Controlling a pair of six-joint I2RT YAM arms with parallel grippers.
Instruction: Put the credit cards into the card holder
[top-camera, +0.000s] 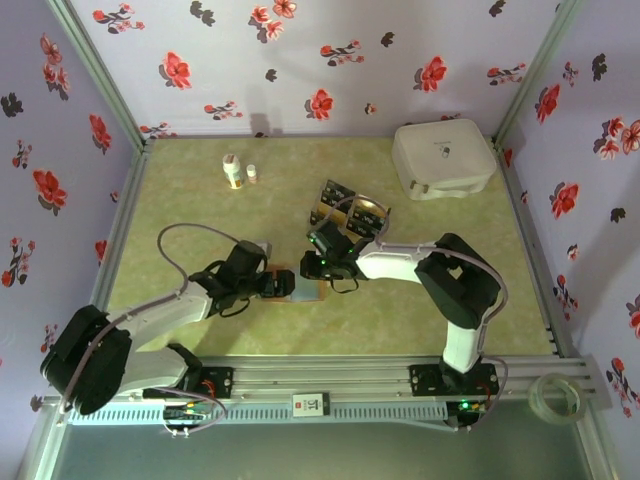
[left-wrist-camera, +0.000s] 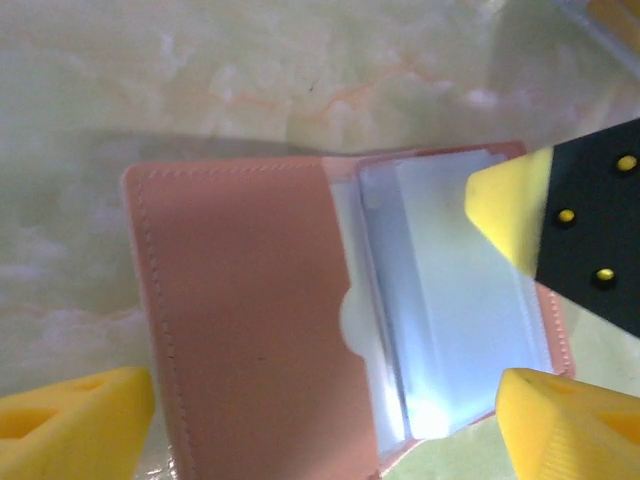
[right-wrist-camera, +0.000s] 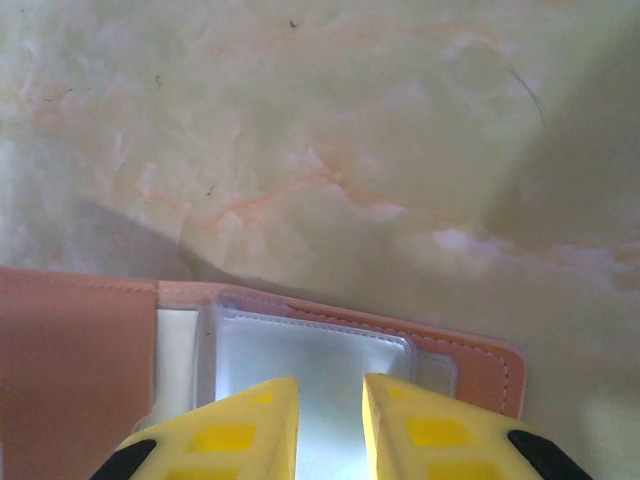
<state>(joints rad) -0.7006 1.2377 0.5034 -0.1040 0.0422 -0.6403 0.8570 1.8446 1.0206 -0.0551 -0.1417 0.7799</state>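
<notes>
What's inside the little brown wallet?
The card holder lies open, showing clear grey-blue plastic sleeves. No card shows in the parts I can see. The right pincer covers part of them, so that bit is hidden.

The table (top-camera: 200, 200) is pale yellow-green marble with faint orange veins. The walls (top-camera: 350, 40) are lilac, strewn with red and black flowers. At centre, the holder (left-wrist-camera: 240, 320) is salmon-brown with matching stitching, and its sleeves (left-wrist-camera: 450, 300) are milky grey-blue. The left gripper (left-wrist-camera: 320, 430) is plain yellow. The right gripper (right-wrist-camera: 330, 390) is yellow and black, with yellow dots on the black. The cards (top-camera: 366, 216), at 1 o'clock from the holder, are black and gold. The case (top-camera: 443, 158), at 1 o'clock, is white. The arms (top-camera: 400, 262) are white and black.
</notes>
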